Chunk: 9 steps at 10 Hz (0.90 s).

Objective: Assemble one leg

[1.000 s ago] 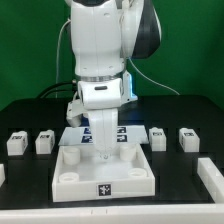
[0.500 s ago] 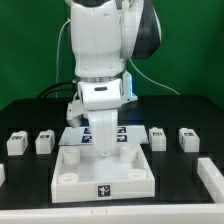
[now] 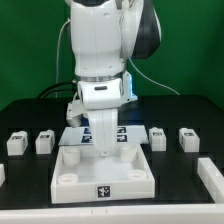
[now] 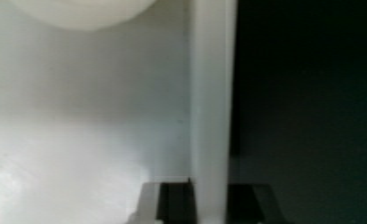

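White tray [image 3: 68, 176] under tool [image 3: 104, 142] | tool jaws closed over the last 1 s | tool grip: cannot tell

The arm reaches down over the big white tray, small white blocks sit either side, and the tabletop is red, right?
Not quite: the exterior view shows the tabletop is black, not red. The rest holds: the arm reaches down over the big white tray, with small white blocks either side.
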Tool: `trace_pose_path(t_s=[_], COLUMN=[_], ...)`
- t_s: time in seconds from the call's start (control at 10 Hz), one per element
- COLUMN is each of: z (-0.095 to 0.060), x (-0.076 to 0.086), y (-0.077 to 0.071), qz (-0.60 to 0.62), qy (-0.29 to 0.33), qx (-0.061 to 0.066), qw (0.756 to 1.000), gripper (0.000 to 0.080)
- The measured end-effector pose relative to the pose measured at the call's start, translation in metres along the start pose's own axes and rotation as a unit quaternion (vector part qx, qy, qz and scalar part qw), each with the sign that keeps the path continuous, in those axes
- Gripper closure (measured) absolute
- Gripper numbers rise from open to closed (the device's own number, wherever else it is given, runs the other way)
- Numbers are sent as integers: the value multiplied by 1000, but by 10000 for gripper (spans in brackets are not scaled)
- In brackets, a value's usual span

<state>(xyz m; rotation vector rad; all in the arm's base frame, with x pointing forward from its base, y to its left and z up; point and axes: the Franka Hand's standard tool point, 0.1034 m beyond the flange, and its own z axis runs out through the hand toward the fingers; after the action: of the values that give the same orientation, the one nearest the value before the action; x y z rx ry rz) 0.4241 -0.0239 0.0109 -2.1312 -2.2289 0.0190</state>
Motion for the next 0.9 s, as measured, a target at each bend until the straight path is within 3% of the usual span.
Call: trace_pose_path(t_s=[0.1, 0.3, 0.6, 0.9], z=[0, 1, 1, 0], x=[5, 32, 71, 84], y=[2, 12, 42, 60], qz=[11, 18, 15, 9], qy=[1, 10, 27, 36], qx=[-1, -10, -19, -38], qw=[1000, 1000, 999, 999], gripper=[741, 740, 740, 739])
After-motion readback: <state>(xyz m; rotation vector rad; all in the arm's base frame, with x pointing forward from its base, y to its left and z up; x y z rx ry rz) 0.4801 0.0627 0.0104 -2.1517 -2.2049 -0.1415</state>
